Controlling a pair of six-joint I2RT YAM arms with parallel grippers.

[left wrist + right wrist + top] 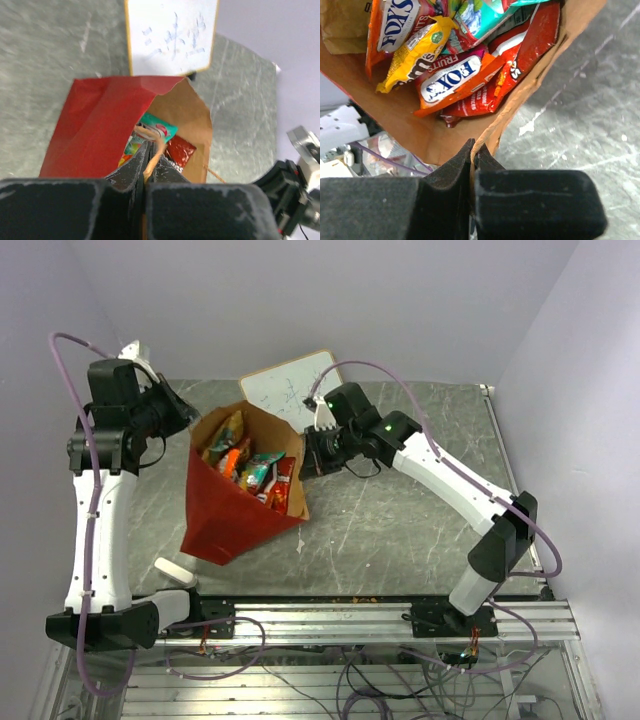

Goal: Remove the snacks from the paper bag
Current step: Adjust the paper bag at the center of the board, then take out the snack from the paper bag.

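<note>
Top external view: both grippers pinch opposite handles of the open paper bag [225, 515], with the snacks [250, 468] inside.

The left gripper [183, 422] grips the bag's handle on its own side and the right gripper [308, 453] grips the opposite handle, so the mouth gapes between them on the table [420, 530]. From the left wrist, the fingers [127, 175] are clamped together on a tan loop handle [156, 152], with the red wall and brown lining just ahead and packets deeper in, past the fingertips. From the right wrist, the jaws are closed on the bag's handle cord. The FOX'S packets [451, 82] lie heaped just beyond its fingertips, inside the bag. A white writing board [290, 388] lies past the bag, behind the right gripper.
</note>
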